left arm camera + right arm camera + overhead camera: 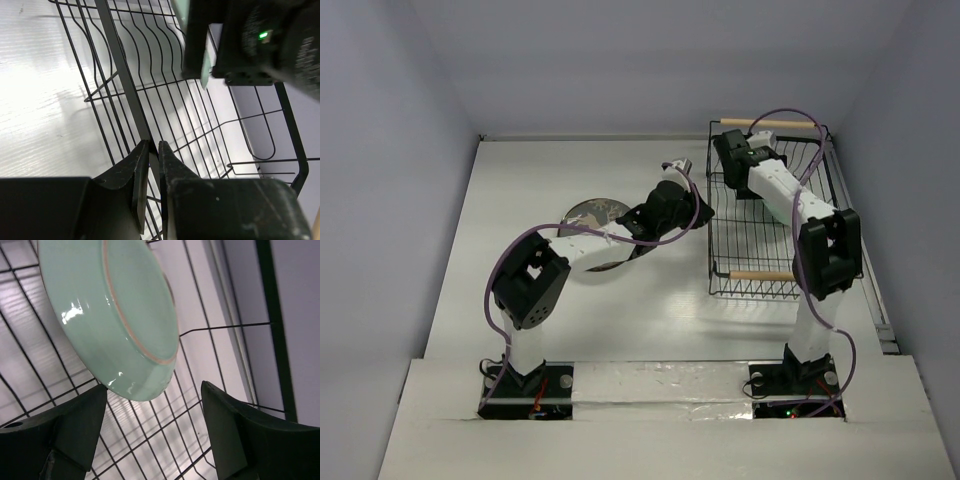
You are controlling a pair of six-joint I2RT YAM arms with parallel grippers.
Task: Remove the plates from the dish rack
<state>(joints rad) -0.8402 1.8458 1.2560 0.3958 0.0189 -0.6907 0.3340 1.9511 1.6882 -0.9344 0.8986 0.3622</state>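
Dish rack (pixel 745 245): black wire basket on the right of the surface (pixel 620 320). The right arm reaches into its far end.
Brown patterned plate (pixel 592 212): lies flat on the surface left of the rack, partly under the left arm. Whether other plates lie beneath it cannot be told.
Mint green plate (pixel 100 310): stands tilted on edge in the rack's far end. No other plate shows in the rack.
Right pincer (pixel 155 405): wide open and holding nothing. Its fingers stand either side of the mint plate's nearest rim and touch neither face.
Left pincer (pixel 154 155): closed tight, apparently pinching the rack's side bar.
Step in hand: grasping the mint plate. The right pincer should advance until its pads pass the rim's curve, then close square across the plate's thickness. It should lift clear of the wires before swinging out. The glaze looks slippery. The left hold should keep the rack down.
Overhead view: gives the layout, but the right arm hides the mint plate.
Right wrist view: alone shows the clearance at each finger.
Left wrist view: shows a pale green plate edge between the right pincer's fingers, side-on.
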